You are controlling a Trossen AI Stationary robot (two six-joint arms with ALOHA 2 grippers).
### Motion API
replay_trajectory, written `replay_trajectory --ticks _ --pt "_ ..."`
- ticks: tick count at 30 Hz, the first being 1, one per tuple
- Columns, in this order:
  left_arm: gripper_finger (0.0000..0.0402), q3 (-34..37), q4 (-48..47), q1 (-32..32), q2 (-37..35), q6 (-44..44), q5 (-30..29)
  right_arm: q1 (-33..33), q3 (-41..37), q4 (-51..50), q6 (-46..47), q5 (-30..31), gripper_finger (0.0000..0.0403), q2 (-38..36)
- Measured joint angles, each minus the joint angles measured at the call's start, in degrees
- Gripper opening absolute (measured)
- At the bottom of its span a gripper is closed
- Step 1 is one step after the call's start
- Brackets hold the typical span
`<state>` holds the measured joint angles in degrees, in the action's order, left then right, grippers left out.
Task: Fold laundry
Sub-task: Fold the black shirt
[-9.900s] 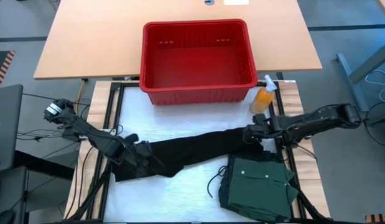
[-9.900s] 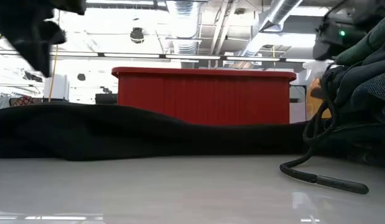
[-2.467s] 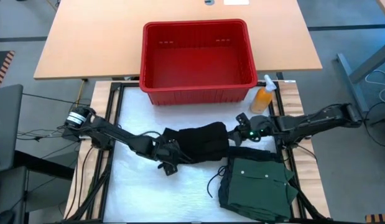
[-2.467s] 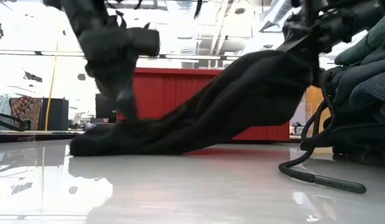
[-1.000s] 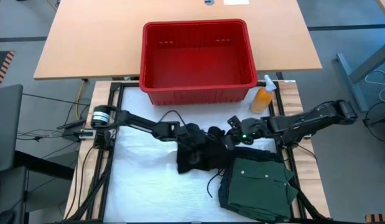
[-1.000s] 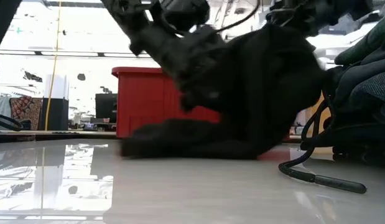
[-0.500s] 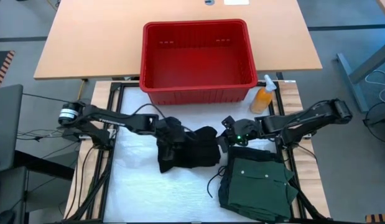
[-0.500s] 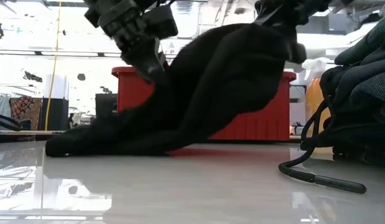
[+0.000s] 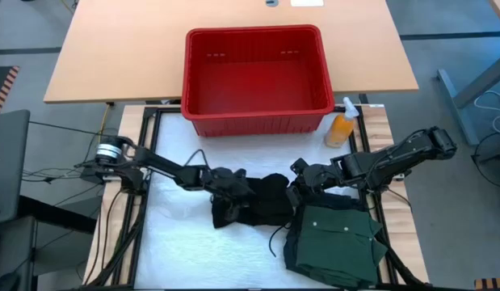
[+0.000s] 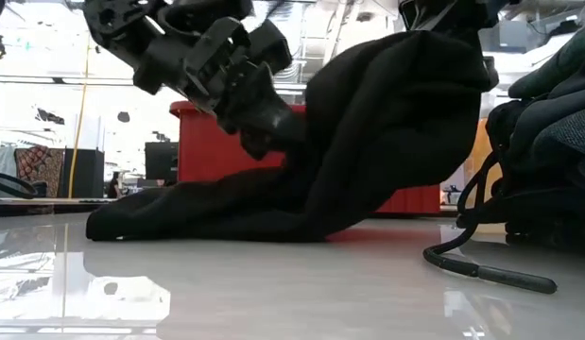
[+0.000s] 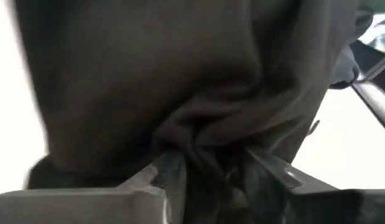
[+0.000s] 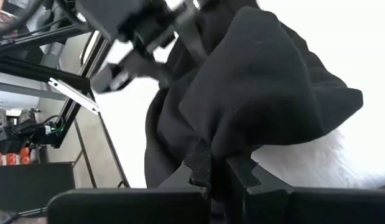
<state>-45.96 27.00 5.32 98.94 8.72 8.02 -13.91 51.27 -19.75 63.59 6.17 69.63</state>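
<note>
Two grippers working a black garment (image 9: pixel 262 200) into a fold at the middle of the bench (image 9: pixel 177 242).

The right gripper (image 9: pixel 301 179) has its fingers pressed together on a bunched edge of the cloth, holding it raised above the bench beside the folded green shirt (image 9: pixel 334 242). The left gripper (image 9: pixel 232 187) sits against the garment's other side with cloth gathered between its parted fingers; whether it grips or is letting go I cannot tell. To fold well, I judge the raised edge should be carried over the lying part and laid down flat before release, keeping the cloth taut so it does not bunch, and clear of the cord (image 10: pixel 490 269) near the shirt pile.
</note>
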Motion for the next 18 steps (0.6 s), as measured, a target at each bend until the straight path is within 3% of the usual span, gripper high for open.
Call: replay_trajectory --ticks 6,11,18 --pt "0.0146 -8.76 0.14 3.48 10.92 6.19 0.75 0.13 -0.01 -0.20 -1.42 -0.08 0.0033 -0.74" --pt "0.0149 -17.41 -0.54 4.29 15.33 9.03 0.98 -0.01 0.01 -0.49 -3.98 -1.90 0.0034 -1.82" --pt "0.0185 -25.31 -22.49 4.13 14.67 6.69 1.10 -1.19 0.00 -4.08 -6.40 -1.71 0.0035 -5.44"
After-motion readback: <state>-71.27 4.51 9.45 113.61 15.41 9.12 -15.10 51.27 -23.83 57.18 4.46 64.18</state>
